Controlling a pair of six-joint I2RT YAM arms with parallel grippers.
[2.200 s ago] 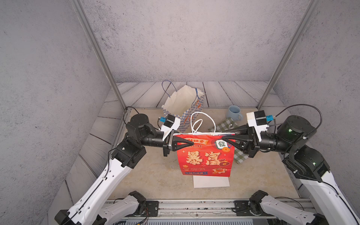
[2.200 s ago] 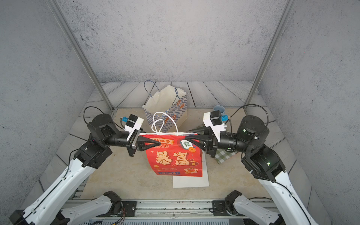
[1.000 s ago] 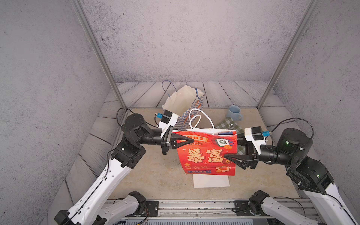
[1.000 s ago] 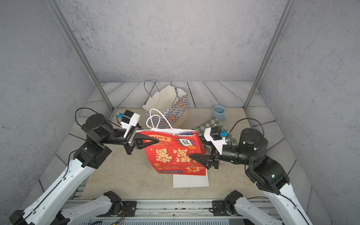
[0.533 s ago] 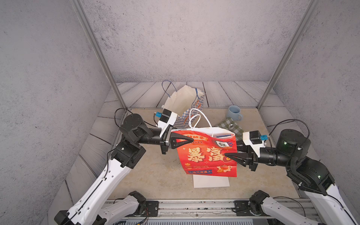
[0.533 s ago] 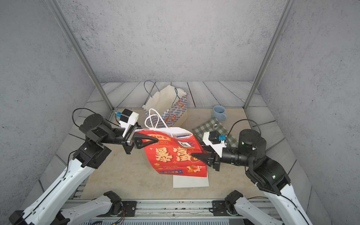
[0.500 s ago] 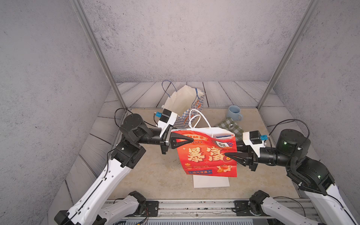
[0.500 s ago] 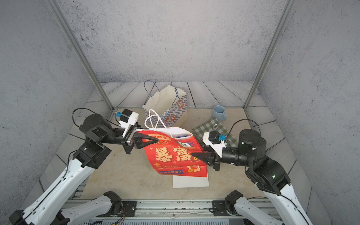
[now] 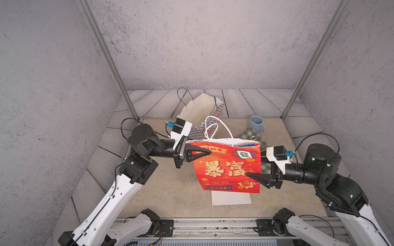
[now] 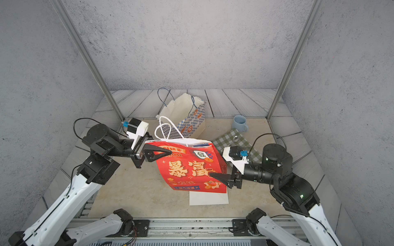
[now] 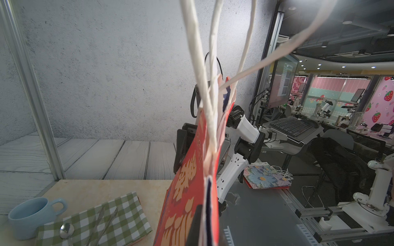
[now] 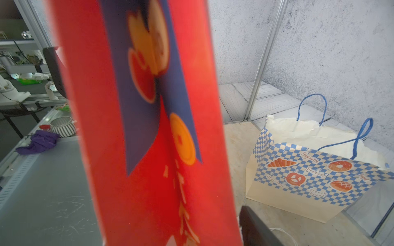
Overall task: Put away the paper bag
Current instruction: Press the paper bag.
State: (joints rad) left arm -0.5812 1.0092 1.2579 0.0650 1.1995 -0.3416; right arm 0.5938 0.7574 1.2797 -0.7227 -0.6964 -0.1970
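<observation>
Looking at the red paper bag (image 9: 228,168) mid-frame in both top views: hanging tilted, apparently clear of the table (image 9: 170,191), over a white sheet (image 9: 231,198) lying flat there. Held only at the upper-left corner by the left gripper (image 9: 204,153), clamped fully shut on the rim. Flanked at the lower-right edge by the right gripper (image 9: 255,175): jaws apart, one finger across the printed face, the other hidden behind, nothing pinched as far as visible.

Risks, as judged:
- Could tear or slip at that single pinched corner, with all the weight on one paper edge.
- Could catch just the front panel if closing the right jaws now. Too blurred in the right wrist view to confirm alignment.
- Could snag the white handles (image 9: 215,127), standing loose just beside the left wrist camera.
- Could swing into the blue mug (image 9: 256,124) or the spoon (image 11: 66,231) on the green check cloth (image 9: 251,136), both right of centre, behind.
- Could topple the checkered bakery bag (image 9: 200,115), upper centre, if meant as the destination: leaning, slumped, probably light.

Containers:
- Checkered bakery bag: mouth open, only white lining showing, nothing seen inside.
- Red paper bag: mouth nearly flat, contents not visible.
- Blue mug: upright, looks empty from above.
</observation>
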